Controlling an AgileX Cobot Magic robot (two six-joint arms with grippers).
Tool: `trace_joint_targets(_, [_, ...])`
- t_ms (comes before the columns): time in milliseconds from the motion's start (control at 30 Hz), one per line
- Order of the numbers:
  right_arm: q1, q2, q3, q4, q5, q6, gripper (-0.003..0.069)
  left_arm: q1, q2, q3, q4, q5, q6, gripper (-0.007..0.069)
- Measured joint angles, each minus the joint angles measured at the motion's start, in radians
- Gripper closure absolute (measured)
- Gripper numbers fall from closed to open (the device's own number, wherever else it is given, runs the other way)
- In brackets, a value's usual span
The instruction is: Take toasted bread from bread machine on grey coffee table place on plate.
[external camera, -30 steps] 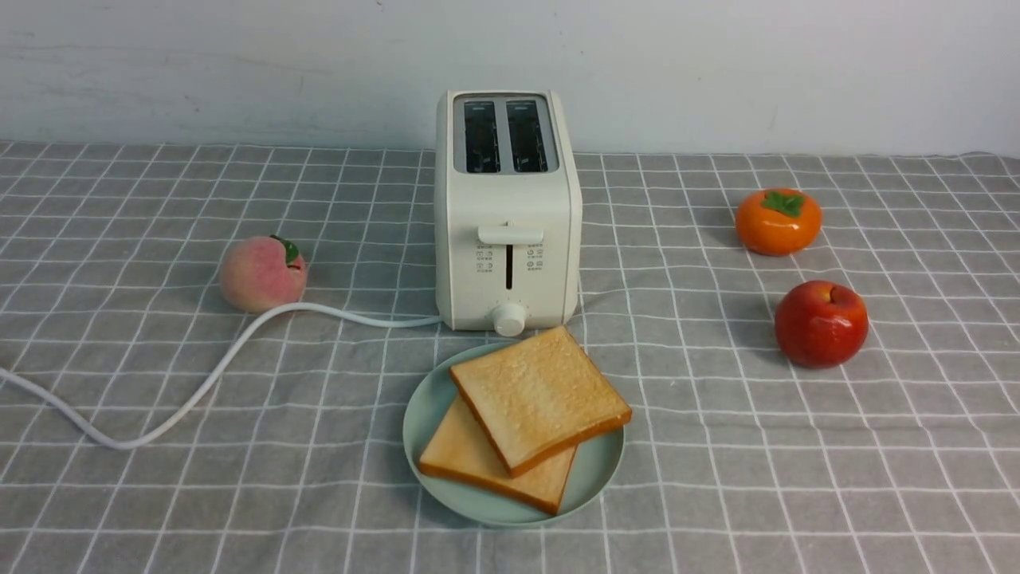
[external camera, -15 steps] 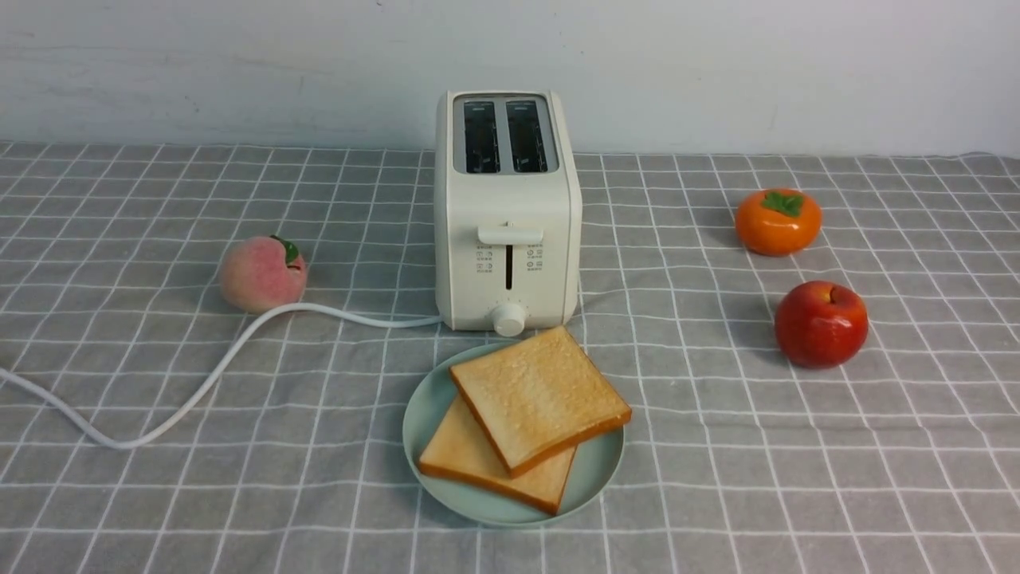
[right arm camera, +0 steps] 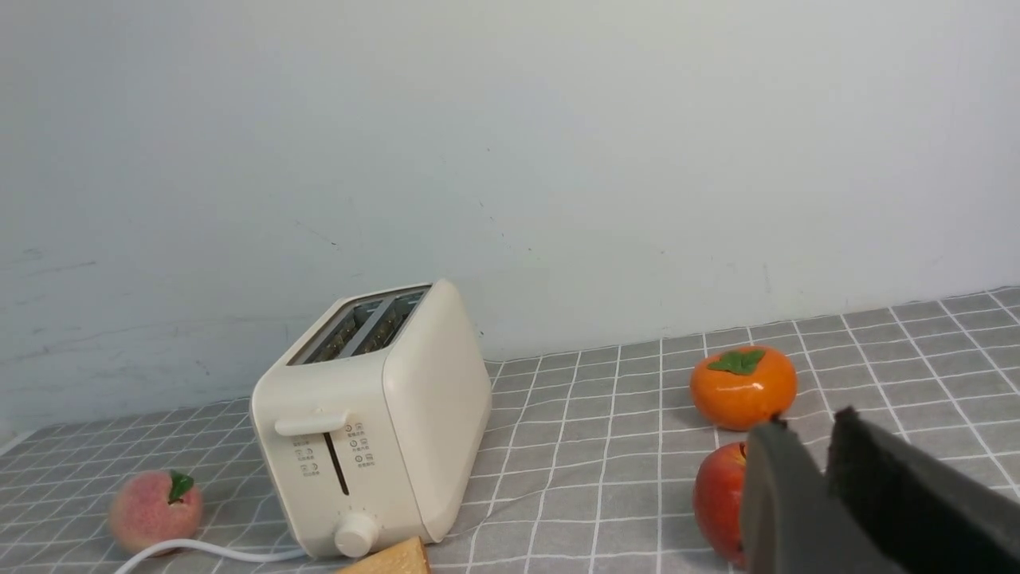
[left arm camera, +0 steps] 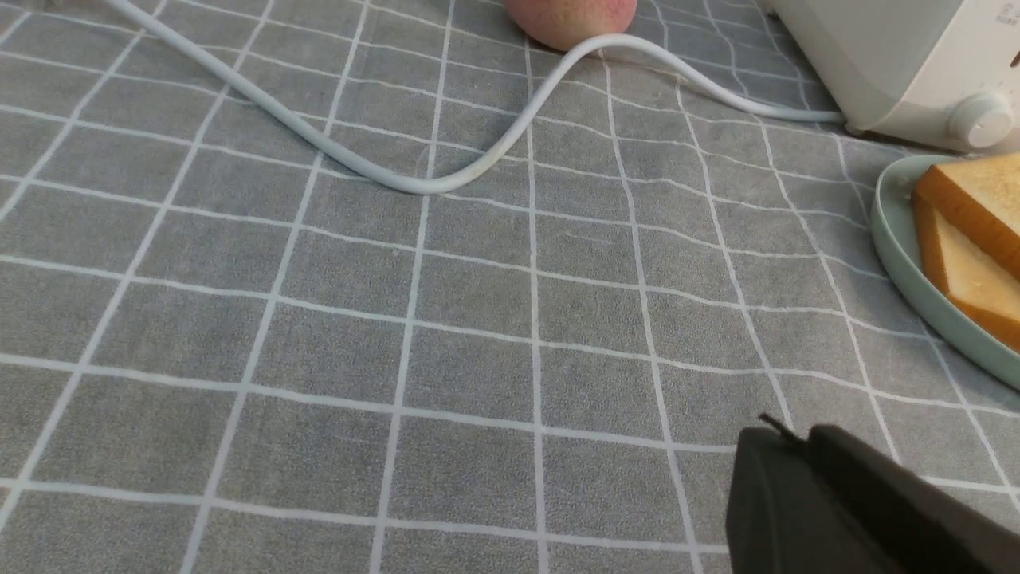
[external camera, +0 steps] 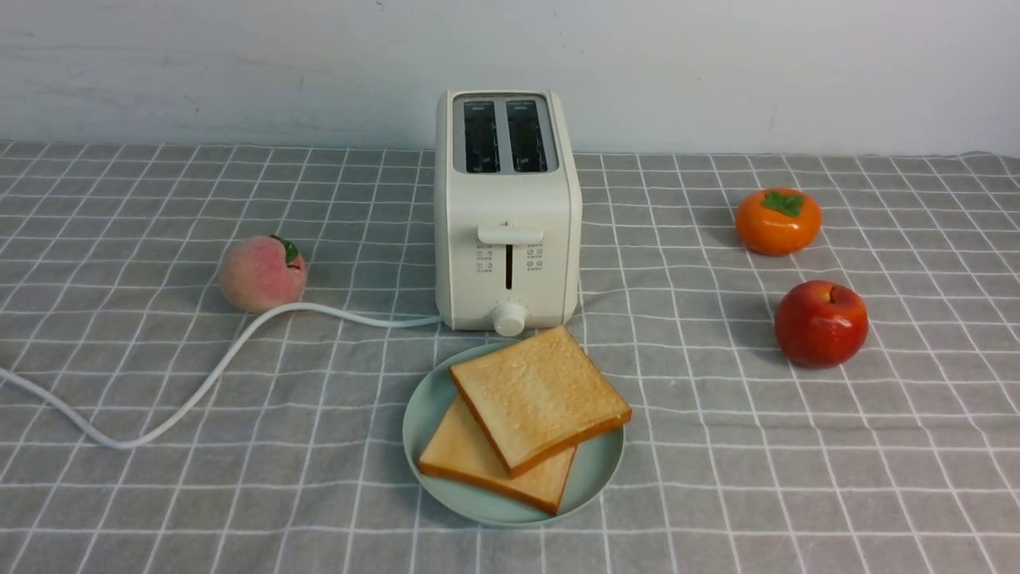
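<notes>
Nothing has moved since earlier: both toast (external camera: pixel 526 414) slices lie stacked on the plate (external camera: pixel 418 414), at the toaster's (external camera: pixel 508 211) 6 o'clock. Its slots sit empty, so the job looks done. Both grippers, left (left arm camera: pixel 805 478) and right (right arm camera: pixel 821 470), look nearly closed and hold nothing.

Grey coffee table (external camera: pixel 797 446) — bread machine (external camera: pixel 508 231), plate (external camera: pixel 594 470), peach (external camera: pixel 261 273), persimmon (external camera: pixel 778 222), apple (external camera: pixel 821 323), white cord (external camera: pixel 199 383)

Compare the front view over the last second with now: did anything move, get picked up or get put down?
Nothing visibly changed. Both toast slices lie stacked on the plate, the toaster slots are empty, and no arm appears in the front view.
</notes>
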Motion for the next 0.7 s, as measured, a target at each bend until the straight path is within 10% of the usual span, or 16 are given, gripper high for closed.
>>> trace_joint_targets(400, [-0.005, -0.007, 0.023, -0.029, 0.009, 0.000, 0.0552, 0.000, 0.000, 0.000, 0.000, 0.000, 0.000, 0.0576])
trace_joint_targets(700, [-0.185, -0.041, 0.321, -0.024, 0.074, 0.000, 0.0542, 0.000, 0.000, 0.000, 0.001, 0.003, 0.000, 0.0568])
